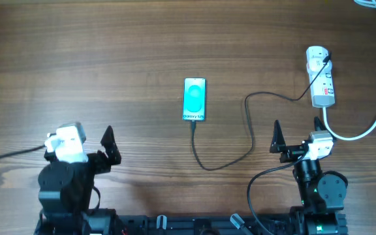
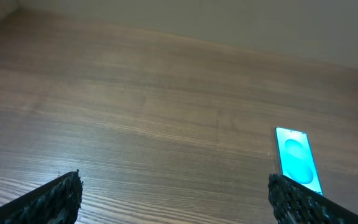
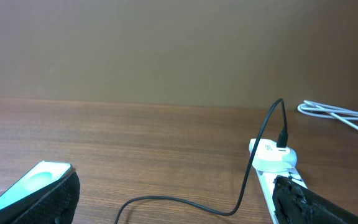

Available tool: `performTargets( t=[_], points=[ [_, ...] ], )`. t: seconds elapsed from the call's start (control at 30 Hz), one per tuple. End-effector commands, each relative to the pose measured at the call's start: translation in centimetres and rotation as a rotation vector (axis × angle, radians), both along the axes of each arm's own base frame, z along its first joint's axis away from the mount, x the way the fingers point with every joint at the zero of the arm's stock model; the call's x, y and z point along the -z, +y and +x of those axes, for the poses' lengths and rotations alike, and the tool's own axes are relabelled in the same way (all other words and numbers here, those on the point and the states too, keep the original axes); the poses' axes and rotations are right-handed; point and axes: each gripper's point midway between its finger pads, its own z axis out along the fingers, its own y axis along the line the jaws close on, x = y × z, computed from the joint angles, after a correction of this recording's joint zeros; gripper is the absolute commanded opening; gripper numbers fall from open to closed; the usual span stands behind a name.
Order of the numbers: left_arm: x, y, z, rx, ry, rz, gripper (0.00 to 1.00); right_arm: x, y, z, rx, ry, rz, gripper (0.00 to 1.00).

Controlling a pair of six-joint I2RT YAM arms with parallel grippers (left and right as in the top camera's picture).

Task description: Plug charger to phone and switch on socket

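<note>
The phone (image 1: 194, 99) lies mid-table with its cyan screen lit; it also shows in the left wrist view (image 2: 298, 160) and the right wrist view (image 3: 30, 183). The thin black charger cable (image 1: 250, 130) runs from the phone's near end, where its plug tip (image 1: 193, 125) sits against the phone, in a loop up to a white adapter on the socket (image 1: 320, 78) at the right; the cable (image 3: 253, 171) and socket (image 3: 272, 165) show in the right wrist view. My left gripper (image 1: 109, 151) is open and empty, near left. My right gripper (image 1: 297, 138) is open and empty, just in front of the socket.
The socket's thick white lead (image 1: 374, 124) curves from its near end along the right edge and off the top right corner. Bare wood tabletop (image 1: 77, 59) fills the left and far side.
</note>
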Motion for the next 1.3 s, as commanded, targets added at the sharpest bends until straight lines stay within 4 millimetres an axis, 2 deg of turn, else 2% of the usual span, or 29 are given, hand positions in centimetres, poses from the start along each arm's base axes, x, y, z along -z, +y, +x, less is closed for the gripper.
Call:
performTargets(
  t=[0.0, 0.1, 0.23, 0.53, 0.77, 0.9, 1.03, 1.27],
  points=[
    [1.3, 0.1, -0.2, 0.003, 0.011, 0.018, 1.00, -0.2, -0.2, 0.0, 0.011, -0.011, 0.012, 1.00],
    [1.9, -0.4, -0.2, 0.031, 0.017, 0.000, 1.00, -0.2, -0.2, 0.0, 0.011, -0.010, 0.013, 1.00],
    [1.4, -0.8, 0.1, 0.053, -0.038, -0.013, 1.00, -0.2, -0.2, 0.0, 0.011, -0.011, 0.013, 1.00],
    [1.5, -1.2, 2.0, 0.079, -0.280, -0.015, 1.00, -0.2, -0.2, 0.0, 0.011, -0.010, 0.012, 1.00],
    [0.7, -1.3, 2.6, 0.086, -0.468, -0.008, 1.00, -0.2, -0.2, 0.0, 0.011, -0.010, 0.013, 1.00],
    [1.1, -1.1, 2.8, 0.077, -0.484, -0.010, 1.00, -0.2, -0.2, 0.0, 0.011, -0.010, 0.013, 1.00],
    [1.3, -0.1, 3.0, 0.014, -0.522, -0.098, 1.00, -0.2, -0.2, 0.0, 0.011, -0.010, 0.013, 1.00],
    [1.9, 0.1, 3.1, 0.007, -0.512, -0.096, 1.00, -0.2, -0.2, 0.0, 0.011, -0.011, 0.013, 1.00]
  ],
)
